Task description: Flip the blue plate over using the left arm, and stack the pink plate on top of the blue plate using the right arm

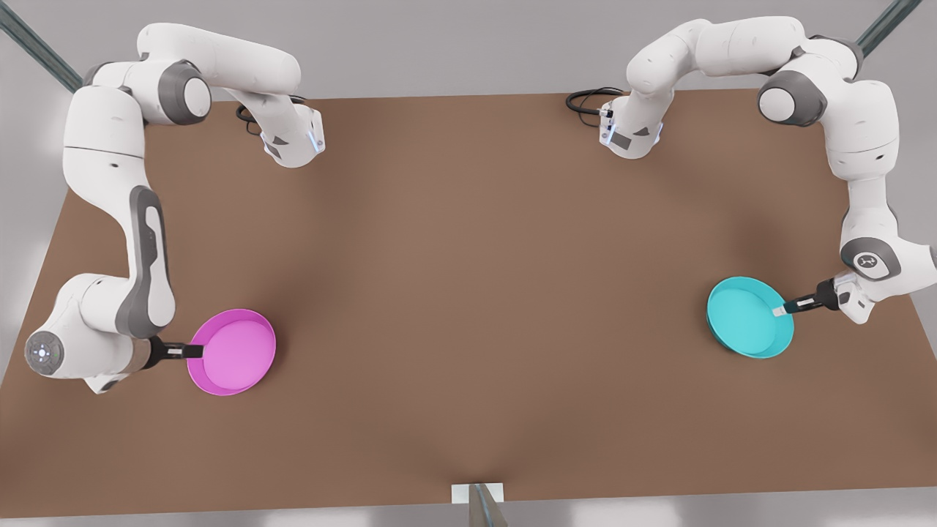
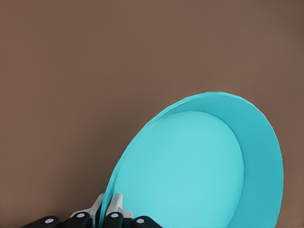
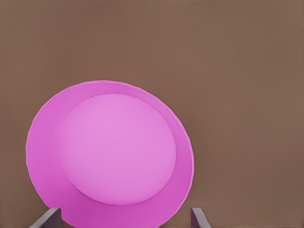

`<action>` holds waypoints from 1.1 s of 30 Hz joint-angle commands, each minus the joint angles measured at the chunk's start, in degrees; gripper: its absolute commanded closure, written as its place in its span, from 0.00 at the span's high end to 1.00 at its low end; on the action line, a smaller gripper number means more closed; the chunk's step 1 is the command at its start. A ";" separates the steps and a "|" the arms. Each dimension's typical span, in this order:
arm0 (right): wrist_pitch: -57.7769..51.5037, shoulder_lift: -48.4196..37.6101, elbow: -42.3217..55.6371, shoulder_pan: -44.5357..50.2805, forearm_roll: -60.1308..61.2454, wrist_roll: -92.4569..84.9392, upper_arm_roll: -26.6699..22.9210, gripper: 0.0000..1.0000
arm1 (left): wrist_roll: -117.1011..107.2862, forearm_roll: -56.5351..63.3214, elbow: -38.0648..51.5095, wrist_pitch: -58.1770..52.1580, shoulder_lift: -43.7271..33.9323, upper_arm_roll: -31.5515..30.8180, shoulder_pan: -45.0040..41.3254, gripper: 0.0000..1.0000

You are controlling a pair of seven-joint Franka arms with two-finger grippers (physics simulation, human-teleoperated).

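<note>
- Flip step in hand: left gripper [image 2: 108, 214] clamped on rim of the blue plate [image 2: 199, 166], fingers [image 2: 115, 203] pinched together with the rim between them.
- Blue plate tilted, inner face showing, at the front view's right of the tabletop [image 1: 468, 293]; whether its far edge touched the surface could not be told.
- Next move judged: keep the plate inner face up, then set it down and release.
- Right gripper [image 3: 121, 219] at near rim of the pink plate [image 3: 111, 152], fingers [image 3: 47, 219] spread wide, straddling the rim, nothing held.
- Pink plate flat, right way up, at the front view's left, well apart from the blue plate.
- Stacking not yet begun; judged to need closing on the pink rim, lifting, carrying across.
</note>
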 commanded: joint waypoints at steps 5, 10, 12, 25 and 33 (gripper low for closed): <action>-0.01 -0.01 0.12 0.02 -0.14 -0.43 0.00 1.00 | -0.03 -0.63 0.00 -0.02 0.00 0.00 0.00 0.26; -0.01 -0.01 0.12 0.19 -0.40 -0.43 0.00 1.00 | -0.03 -0.63 0.00 -0.29 0.00 0.00 0.00 0.25; -0.01 -0.01 0.21 0.19 -0.31 -0.43 0.00 1.00 | -0.03 -0.63 0.00 -1.87 -0.18 0.09 0.00 0.25; 0.07 -0.01 2.50 1.95 -0.23 -0.16 0.09 1.00 | -0.20 -0.46 0.00 -5.65 -3.52 2.28 -4.66 0.21; -1.77 -0.01 2.58 1.69 -0.40 -0.52 0.00 1.00 | -4.50 0.42 0.09 -7.84 -7.12 11.51 -21.88 0.21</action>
